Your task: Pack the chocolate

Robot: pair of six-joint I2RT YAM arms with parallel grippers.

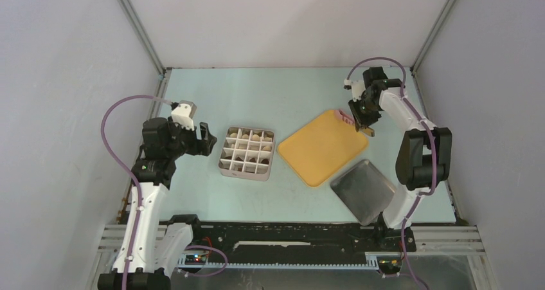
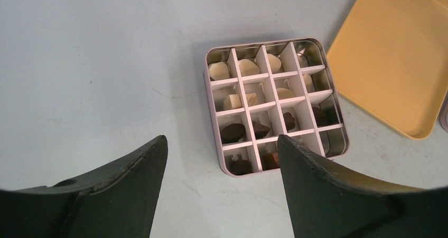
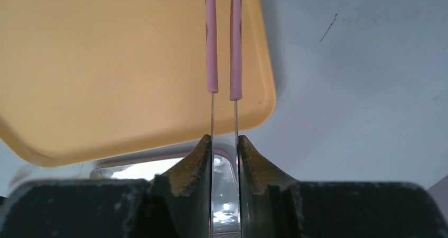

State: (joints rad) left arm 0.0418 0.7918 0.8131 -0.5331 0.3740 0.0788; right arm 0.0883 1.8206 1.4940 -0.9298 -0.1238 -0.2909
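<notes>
A pale pink tin box (image 1: 244, 173) with a white divider grid sits left of centre. The chocolate lies in its cells: cream-white pieces (image 2: 217, 70) in the far rows and dark brown pieces (image 2: 232, 132) in the near rows. My left gripper (image 1: 207, 140) is open and empty, just left of the box; in the left wrist view its open jaws (image 2: 222, 141) frame the box's near corner (image 2: 212, 98). My right gripper (image 1: 361, 119) is shut on the pink tongs (image 3: 223, 37), whose arms reach over the yellow tray (image 3: 105, 64). The tong tips are over the tray's far corner.
The yellow tray (image 1: 323, 146) lies empty at the centre, tilted diamond-wise, and also shows in the left wrist view (image 2: 391, 53). A shiny metal lid (image 1: 363, 191) lies at its near right. Grey walls enclose the table on three sides.
</notes>
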